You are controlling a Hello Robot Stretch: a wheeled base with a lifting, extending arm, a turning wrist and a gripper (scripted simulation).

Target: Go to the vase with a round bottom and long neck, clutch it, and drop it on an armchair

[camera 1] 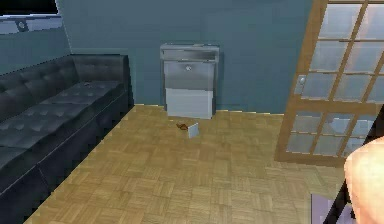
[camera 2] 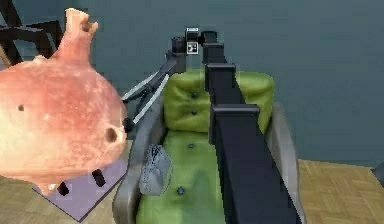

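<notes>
A large pink vase (camera 2: pixel 55 110) with a round body and a narrow neck hangs at the arm side view's left. The dark arm (camera 2: pixel 235 130) rises over a green armchair (camera 2: pixel 195 150) with a grey frame. My gripper (camera 2: pixel 127 112) reaches left from the arm's far end, its thin fingers (camera 2: pixel 150 82) end at the vase's side, and it holds the vase clear of the floor. The pink vase (camera 1: pixel 366 185) also shows at the forward view's bottom right corner.
A grey crumpled object (camera 2: pixel 153 170) lies on the armchair's seat. A purple flat thing (camera 2: pixel 70 192) sits below the vase. Ahead are a black sofa (camera 1: pixel 50 110), a grey and white cabinet (camera 1: pixel 188 80), a small item on the wood floor (camera 1: pixel 187 127) and a glass-paned door (camera 1: pixel 340 80).
</notes>
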